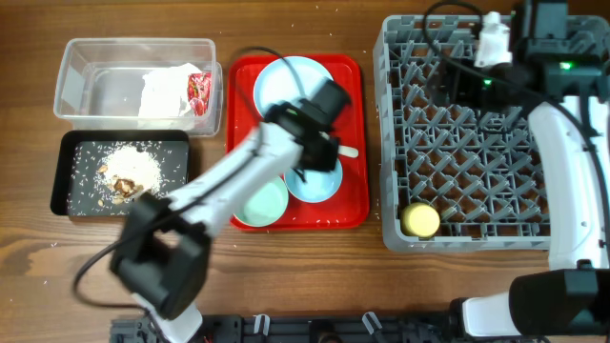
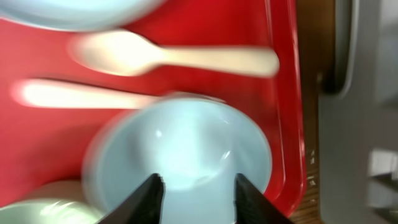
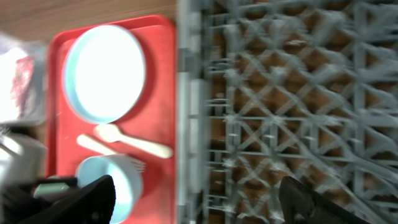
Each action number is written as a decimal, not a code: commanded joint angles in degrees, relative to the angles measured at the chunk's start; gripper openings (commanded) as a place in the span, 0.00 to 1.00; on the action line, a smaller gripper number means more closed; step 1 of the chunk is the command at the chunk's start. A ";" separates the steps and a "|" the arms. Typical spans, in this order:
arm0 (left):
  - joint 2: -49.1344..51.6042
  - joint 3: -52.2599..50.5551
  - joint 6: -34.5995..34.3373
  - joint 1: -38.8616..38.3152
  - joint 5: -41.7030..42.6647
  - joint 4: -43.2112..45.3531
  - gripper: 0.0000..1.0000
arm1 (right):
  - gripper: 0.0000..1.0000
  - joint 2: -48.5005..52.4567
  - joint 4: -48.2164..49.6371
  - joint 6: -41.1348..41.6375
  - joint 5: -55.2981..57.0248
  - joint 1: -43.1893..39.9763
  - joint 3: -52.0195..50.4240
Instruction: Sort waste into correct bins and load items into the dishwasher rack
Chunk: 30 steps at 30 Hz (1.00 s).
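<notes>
My left gripper [image 1: 310,168] [image 2: 198,186] is open, its jaws hanging over a pale-blue bowl [image 2: 180,149] [image 1: 319,184] on the red tray. A white spoon [image 2: 174,57] and fork [image 2: 81,94] lie just beyond that bowl. A second, greener bowl [image 1: 261,203] sits beside it, and the round pale-blue plate [image 1: 286,81] [image 3: 106,71] lies at the tray's far end. My right gripper [image 1: 474,84] [image 3: 199,202] is wide open and empty above the left part of the grey rack [image 1: 467,133] [image 3: 298,112]. The yellow cup [image 1: 420,220] stands in the rack's near left corner.
The clear tub [image 1: 86,86] at the far left holds the white napkin [image 1: 164,92] and the red wrapper [image 1: 199,91]. The black tray [image 1: 71,181] in front of it holds crumbly food scraps [image 1: 129,171]. The red tray [image 1: 357,205] lies between the bins and the rack.
</notes>
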 commanded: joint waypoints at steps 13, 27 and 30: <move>-15.87 -0.04 -4.31 36.00 7.85 -3.89 0.79 | 0.78 16.65 1.07 -3.04 -2.40 25.38 0.13; -15.87 -0.04 -4.28 43.95 7.69 -2.84 1.00 | 0.37 27.98 5.07 -4.94 3.87 27.45 -1.86; -15.87 -0.04 -4.31 43.95 7.69 -2.84 1.00 | 0.37 27.98 7.43 -5.97 3.89 27.45 -4.63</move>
